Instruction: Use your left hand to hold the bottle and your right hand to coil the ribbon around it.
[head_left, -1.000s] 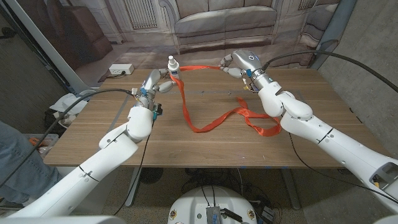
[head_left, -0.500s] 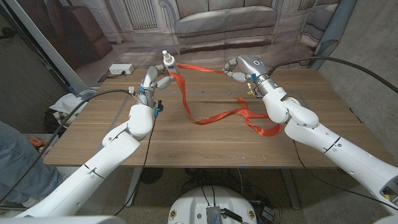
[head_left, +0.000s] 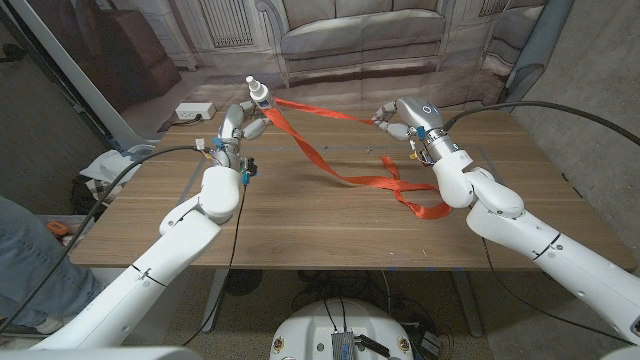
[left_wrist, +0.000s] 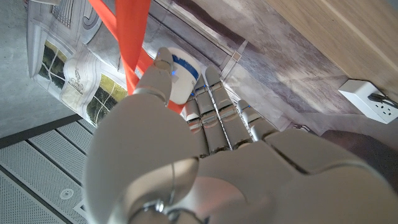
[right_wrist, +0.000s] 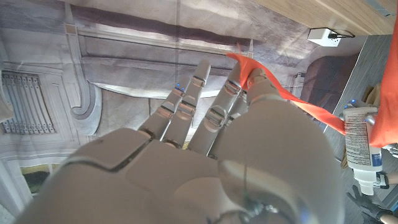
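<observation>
Behind the wooden table hangs a printed backdrop of a grey sofa and panelled wall, and a white power strip lies on the table's far left corner. At the far left of the table the left hand grips a small white bottle with a blue band, lifted above the tabletop; the left wrist view shows its fingers closed around the bottle's body with the thumb pressing from the other side. An orange ribbon runs from the bottle in two strands. One stretches taut to the right, off the table, to the right hand, which pinches it between thumb and fingertips over the far side of the table, just right of the middle. The other strand slopes down from the bottle toward the middle of the table, then trails right and ends in a loose loop lying on the wood, near the right forearm. At the left edge, a person's leg in jeans stands beside the table.
</observation>
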